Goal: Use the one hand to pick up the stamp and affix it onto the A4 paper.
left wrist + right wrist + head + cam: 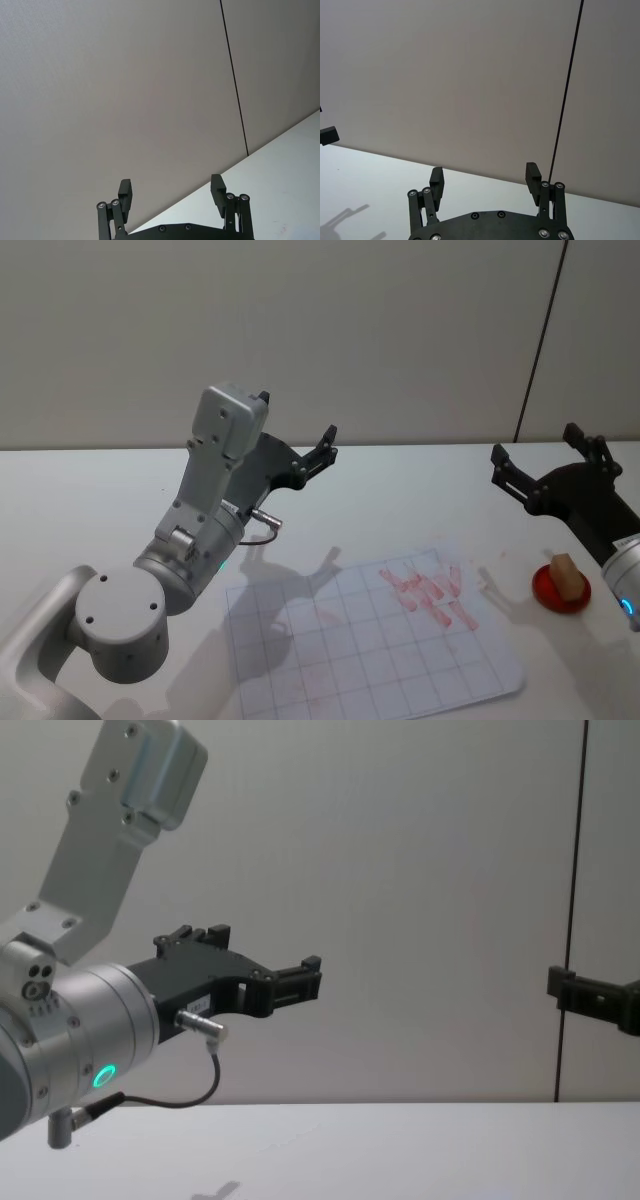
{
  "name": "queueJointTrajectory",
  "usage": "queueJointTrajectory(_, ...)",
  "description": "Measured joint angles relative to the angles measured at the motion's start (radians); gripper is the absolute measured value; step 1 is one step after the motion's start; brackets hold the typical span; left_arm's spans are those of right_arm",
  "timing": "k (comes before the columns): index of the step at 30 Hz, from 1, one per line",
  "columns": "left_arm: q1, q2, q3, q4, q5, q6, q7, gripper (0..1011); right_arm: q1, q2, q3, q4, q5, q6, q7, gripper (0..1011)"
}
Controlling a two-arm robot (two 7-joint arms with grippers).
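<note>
**First onlooker:** A white table [120, 500] is standing against a plain grey wall [300, 330]. Where is the stamp [566, 575] sitting?

**Second onlooker:** It is standing upright, a small wood-coloured block, on a round red pad [545, 592]. That is on the robot's right side of the table, near the right edge of the gridded A4 paper [340, 660].

**First onlooker:** And what is the right gripper [536, 445] doing?

**Second onlooker:** It is hovering raised above the table and pointing toward the wall. Its fingers are gaping wide and gripping nothing. The stamp is lying lower down and back from the fingertips, on the robot's side of them, close by the wrist. It is touching neither finger.

**First onlooker:** What about the left gripper [297, 416]?

**Second onlooker:** It is hanging high over the table's left half, beyond the paper's far left corner. It is aiming at the wall too, with its fingers spread wide and holding nothing.

**First onlooker:** Is the paper carrying anything?

**Second onlooker:** A cluster of red prints [430, 595] is showing on its right half, toward the far corner nearest the pad.
</note>
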Motion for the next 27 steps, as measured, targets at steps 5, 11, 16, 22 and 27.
queueJointTrajectory(5,0.0,0.0,0.0,0.0,0.0,0.0,0.0,1001,0.0,0.0,0.0,0.0,0.0,0.0,0.0,1001)
queueJointTrajectory(11,0.0,0.0,0.0,0.0,0.0,0.0,0.0,1001,0.0,0.0,0.0,0.0,0.0,0.0,0.0,1001)
queueJointTrajectory(16,0.0,0.0,0.0,0.0,0.0,0.0,0.0,1001,0.0,0.0,0.0,0.0,0.0,0.0,0.0,1001)
queueJointTrajectory(22,0.0,0.0,0.0,0.0,0.0,0.0,0.0,1002,0.0,0.0,0.0,0.0,0.0,0.0,0.0,1001)
queueJointTrajectory(27,0.0,0.0,0.0,0.0,0.0,0.0,0.0,1001,0.0,0.0,0.0,0.0,0.0,0.0,0.0,1001)
